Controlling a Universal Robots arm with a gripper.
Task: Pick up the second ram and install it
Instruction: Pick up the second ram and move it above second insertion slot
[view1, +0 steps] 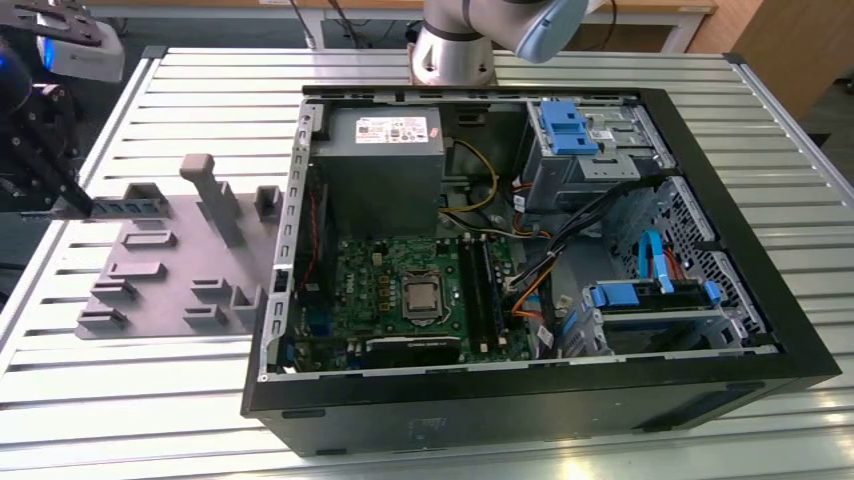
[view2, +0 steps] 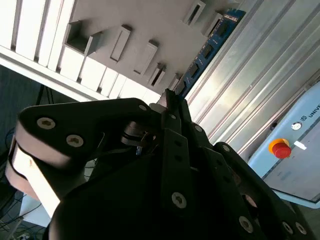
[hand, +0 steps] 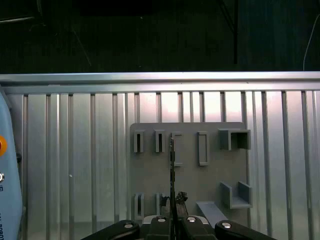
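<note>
**Plainly, the second ram was gripped in the hand by the fixture block**

The second ram (view2: 206, 52) was seen clamped edge-on in the hand (hand: 173, 210), whose jaws were closed on one end of the stick while the rest stood out beyond them. A row of dark chips was carried along its blue board; the print on it could not be made out. In the first wrist view the stick was lined up over the grey fixture block (hand: 200, 180); whether block and stick touched could not be told. A white sticker (view1: 394, 128) with small print was borne by the power supply (view1: 380, 175) inside the open computer case (view1: 534, 405). Lettering was marked on a pale blue control box (view2: 290, 170) beside its red button (view2: 281, 148).

Everything was carried by a slatted aluminium surface (view1: 174, 400). The block was set just beside the case wall on the exterior view's left. The green motherboard (view1: 400, 290) was laid flat inside the case, well apart from the hand. Wooden furniture (view1: 787, 40) was glimpsed beyond the surface's far corner, and a dark space (hand: 150, 35) was seen beyond its raised edge rail (hand: 160, 77).

Bare slats were to be seen between the block and the control box, and between the block and the edge rail.
</note>
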